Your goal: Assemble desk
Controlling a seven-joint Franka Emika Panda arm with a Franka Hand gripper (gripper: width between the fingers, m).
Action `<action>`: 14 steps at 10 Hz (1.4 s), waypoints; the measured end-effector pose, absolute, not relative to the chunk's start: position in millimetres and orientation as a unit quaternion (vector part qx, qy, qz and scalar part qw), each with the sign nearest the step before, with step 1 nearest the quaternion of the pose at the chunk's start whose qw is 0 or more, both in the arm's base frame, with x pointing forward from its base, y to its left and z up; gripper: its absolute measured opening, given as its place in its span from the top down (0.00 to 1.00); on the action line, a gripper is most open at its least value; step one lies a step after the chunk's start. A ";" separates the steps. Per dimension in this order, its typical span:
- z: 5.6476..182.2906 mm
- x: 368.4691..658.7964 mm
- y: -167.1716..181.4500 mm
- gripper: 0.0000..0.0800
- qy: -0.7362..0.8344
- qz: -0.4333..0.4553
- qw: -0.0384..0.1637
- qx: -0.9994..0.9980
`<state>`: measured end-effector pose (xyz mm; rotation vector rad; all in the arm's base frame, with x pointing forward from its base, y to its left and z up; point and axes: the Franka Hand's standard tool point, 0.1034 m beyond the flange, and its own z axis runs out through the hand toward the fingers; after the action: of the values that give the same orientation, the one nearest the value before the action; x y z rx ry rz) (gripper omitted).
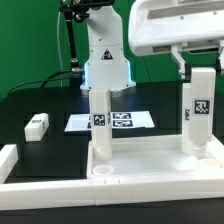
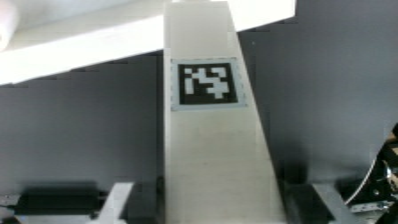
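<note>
You see the gripper [image 1: 198, 70] with its fingers closed narrowly on the top of a leg [image 1: 198, 112] held upright, long axis vertical, in the air over the tabletop [image 1: 140, 168] corner at the exterior view's right.

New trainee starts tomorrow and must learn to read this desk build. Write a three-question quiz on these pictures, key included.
1. True or false: the gripper is open and empty.
2. How many legs are upright at the tabletop?
3. Where does the loose leg lie? A: on the marker board. B: on the black table, at the exterior view's left. C: inside the tabletop.
Key:
1. False: it is shut on the gripped leg.
2. Three: the gripped leg and the two ungripped upright legs.
3. B.
</note>
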<state>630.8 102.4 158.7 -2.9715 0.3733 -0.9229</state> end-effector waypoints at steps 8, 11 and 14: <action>145.6 627.2 120.6 0.64 0.114 -0.291 0.006 -0.950; 145.6 629.1 120.6 0.64 0.110 -0.300 0.007 -0.947; 145.7 629.4 118.3 0.64 0.102 -0.303 0.004 -0.948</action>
<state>629.4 118.3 145.7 -2.9702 0.3185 -0.9488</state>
